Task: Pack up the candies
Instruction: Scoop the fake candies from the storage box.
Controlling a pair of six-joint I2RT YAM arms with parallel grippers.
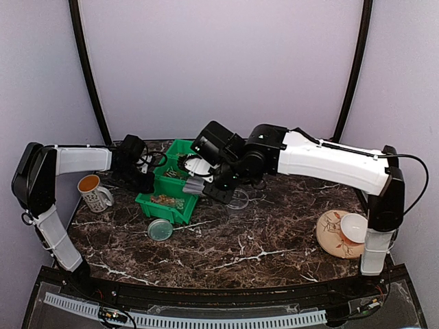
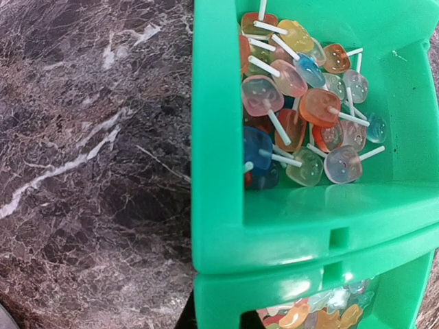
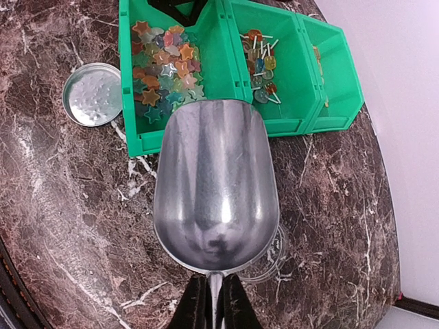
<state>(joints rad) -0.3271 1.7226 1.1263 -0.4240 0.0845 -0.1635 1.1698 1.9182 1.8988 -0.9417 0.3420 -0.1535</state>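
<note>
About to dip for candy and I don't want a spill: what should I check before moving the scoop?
1. Scoop clamped in the right fingers: ok.
2. Scoop empty: ok.
3. Star candies lie in the green bin just ahead of the scoop: ok.
4. Clear cup upright and empty: cannot tell, mostly hidden.
5. Lid off, lying beside the bin: ok.
</note>
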